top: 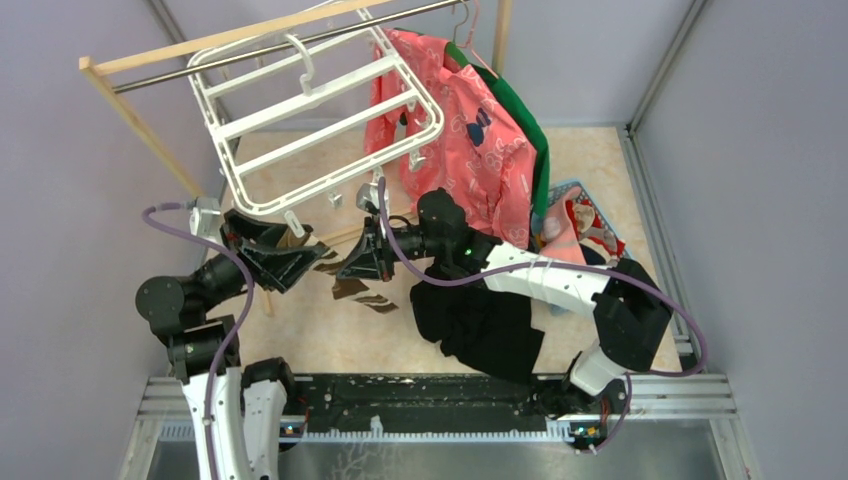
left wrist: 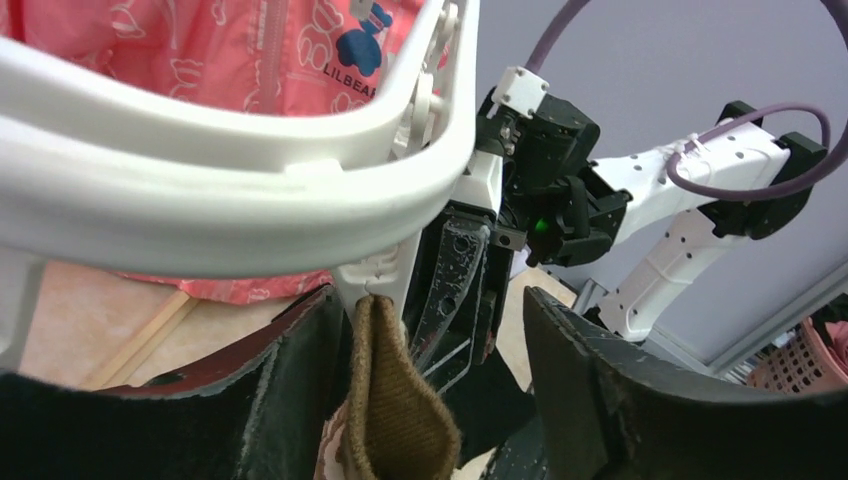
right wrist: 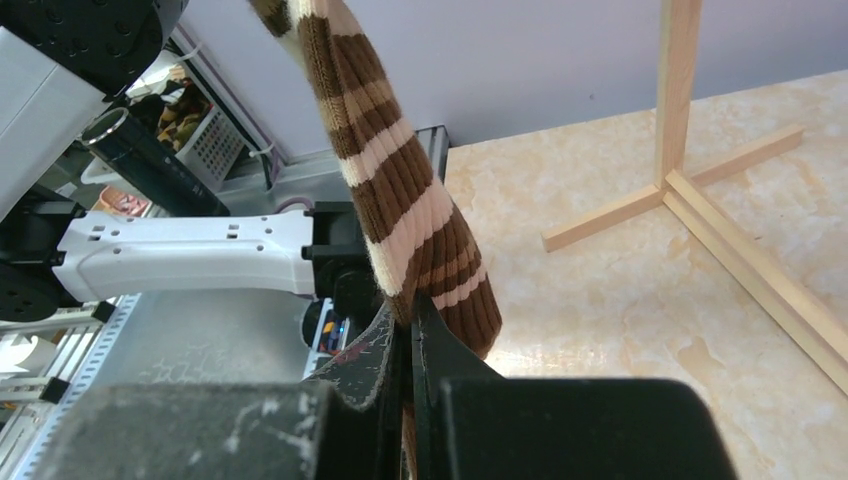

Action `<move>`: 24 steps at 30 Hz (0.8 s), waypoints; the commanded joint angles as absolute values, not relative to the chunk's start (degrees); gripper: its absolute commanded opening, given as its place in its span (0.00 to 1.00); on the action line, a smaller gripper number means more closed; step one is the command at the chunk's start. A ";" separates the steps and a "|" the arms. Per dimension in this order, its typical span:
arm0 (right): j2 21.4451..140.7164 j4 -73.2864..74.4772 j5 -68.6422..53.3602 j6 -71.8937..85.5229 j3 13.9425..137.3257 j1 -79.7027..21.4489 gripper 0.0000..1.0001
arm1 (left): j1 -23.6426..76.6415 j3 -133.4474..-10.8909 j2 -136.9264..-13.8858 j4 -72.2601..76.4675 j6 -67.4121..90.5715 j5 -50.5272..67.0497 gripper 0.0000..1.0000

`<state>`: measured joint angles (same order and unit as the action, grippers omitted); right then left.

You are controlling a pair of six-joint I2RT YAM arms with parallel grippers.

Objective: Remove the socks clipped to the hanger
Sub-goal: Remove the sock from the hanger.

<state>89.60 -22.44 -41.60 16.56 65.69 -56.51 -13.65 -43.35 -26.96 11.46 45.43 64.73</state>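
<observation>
Nearest, the right claw [right wrist: 405, 320] is pressed together on a brown-and-cream striped sock [right wrist: 395, 190] – the sock's upper end runs out of frame, so its clip is hidden. Bare desk [right wrist: 620, 270] lies open beside it, up to the wooden stand [right wrist: 680, 100]. The left claw [left wrist: 425, 300] stands apart around a mustard sock [left wrist: 400, 410], whose lower end is cut off; contact with the fingers is unclear. I cannot tell whether it is the striped sock. It hangs from a clip on the white hanger [left wrist: 230, 190] – the pink shirt [left wrist: 200, 50] is close behind
</observation>
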 commanded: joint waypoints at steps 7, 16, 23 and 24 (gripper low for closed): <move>87.03 -23.61 -41.72 16.82 67.47 -57.00 0.00 | -14.19 -44.07 -29.11 20.71 52.38 56.57 0.77; 86.86 -22.59 -41.80 16.32 68.13 -57.04 0.00 | -14.99 -42.18 -29.72 28.48 58.50 54.46 0.66; 86.41 -22.15 -41.93 15.81 68.12 -57.02 0.00 | -15.69 -41.89 -30.41 30.90 60.68 53.15 0.52; 86.30 -22.05 -41.93 15.62 68.09 -57.01 0.00 | -15.71 -42.04 -30.66 30.93 60.73 53.13 0.49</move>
<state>89.47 -20.49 -41.63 16.53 65.69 -56.51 -15.25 -41.67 -30.15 27.24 58.98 54.41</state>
